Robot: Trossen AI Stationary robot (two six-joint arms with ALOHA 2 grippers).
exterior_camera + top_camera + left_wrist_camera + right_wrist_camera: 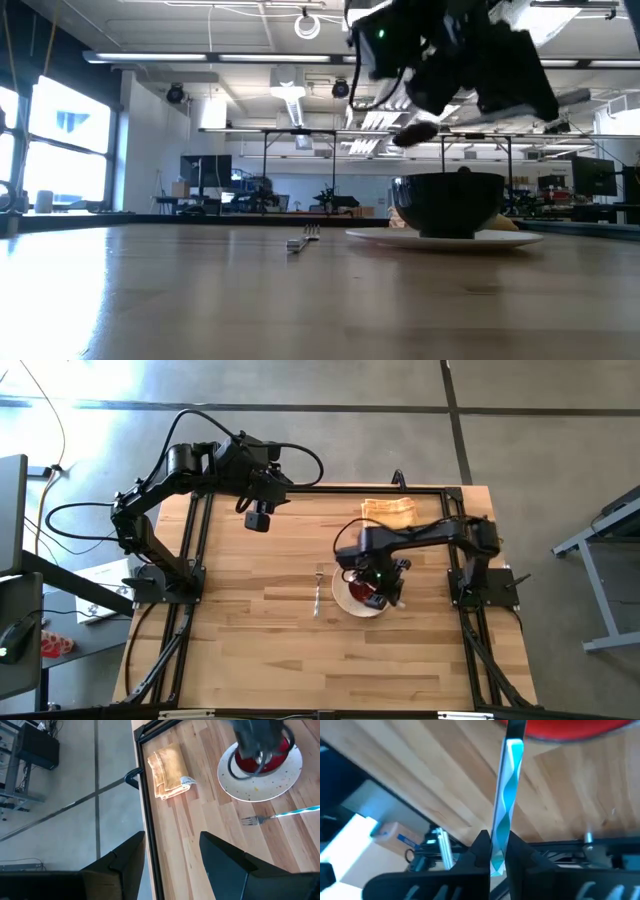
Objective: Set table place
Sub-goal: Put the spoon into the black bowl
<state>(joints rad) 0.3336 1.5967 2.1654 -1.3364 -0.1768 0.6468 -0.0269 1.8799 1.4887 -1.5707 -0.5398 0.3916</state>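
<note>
We see the right hand [384,582] poised over the red bowl [368,592], which sits on the cream plate [345,598] near the middle of the desk [260,650], toward the right arm's side. Its fingers [482,851] are clenched on a thin handle with a blue and white twisted pattern, which runs from the fingertips toward the bowl [570,729]. This is the spoon [504,805]; in the low view its dark rounded end [415,131] hangs just above the bowl's rim [447,205], apart from it. We cannot tell from that view how much of the handle lies inside the grip.

The fork [318,588] lies flat on the desk just beside the plate, on the side toward the left arm, its tines pointing toward the far edge. In the left wrist view its handle [295,812] shows the same blue and white pattern, and it lies near the plate [260,790] without touching.

A folded yellow cloth [390,511] rests on the desk near the far rail, well apart from the plate.

The left hand [258,518] hangs above the far left part of the desk, away from the setting, its fingers [227,857] released and spread with nothing between them.
</note>
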